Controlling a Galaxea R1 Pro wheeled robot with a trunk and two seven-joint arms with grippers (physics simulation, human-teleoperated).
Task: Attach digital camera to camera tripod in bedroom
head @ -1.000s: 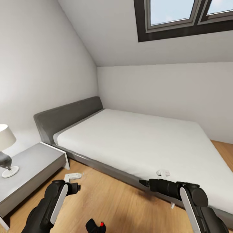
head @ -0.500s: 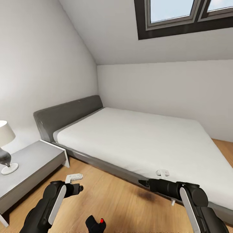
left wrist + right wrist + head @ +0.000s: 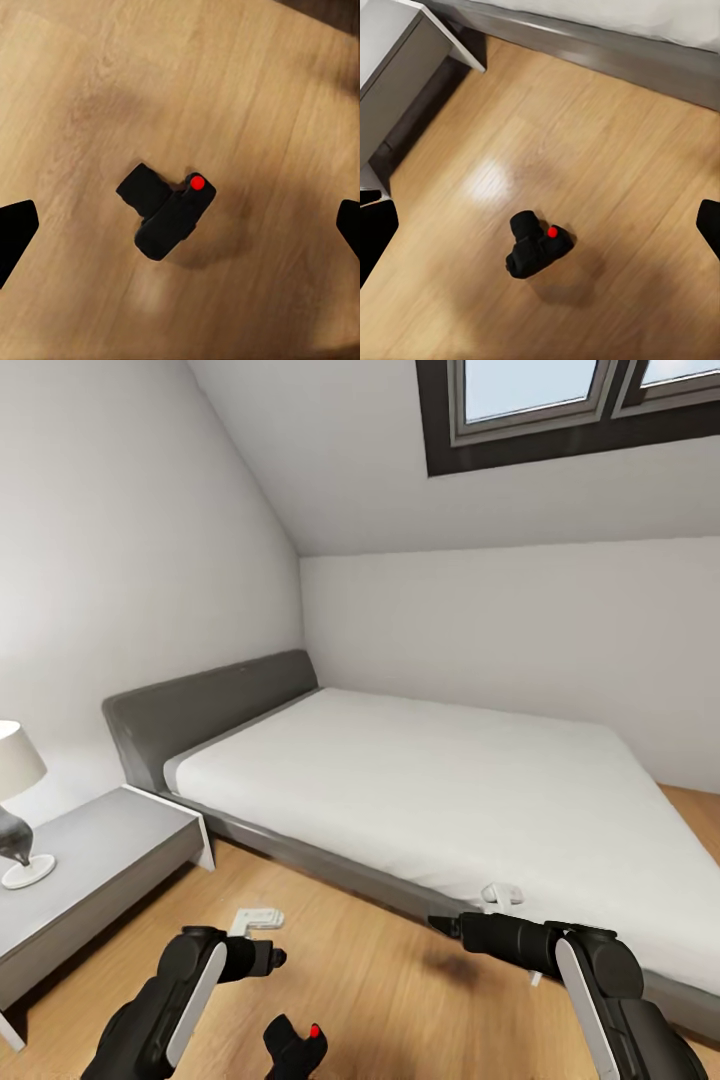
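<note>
Digital camera: small, black, round red button on top, stubby lens; lying on the light wood floor of the bedroom, out in the open, well apart from the bed, held by nothing. Same camera seen from above between the left gripper fingertips, which stand far to either side, spread wide, clear of it. Same camera seen from higher up and further off between the right gripper fingertips, likewise spread wide, touching nothing. Left arm: black with white panel, reaching forward just beside the camera on its left. Right arm: black with white panel, stretched toward the bed's near edge, well to the right of the camera. Bed: grey frame and headboard, bare white mattress, set in the corner under the sloped ceiling. Nightstand: grey, low, touching the bed's headboard end, on the side away from the far wall. Lamp: white shade, dark body, white base, upright on the nightstand. Skylight: dark frame, in the sloped ceiling above the bed. Walls: pale grey. Small white piece at the left arm's wrist; part of that arm.
</note>
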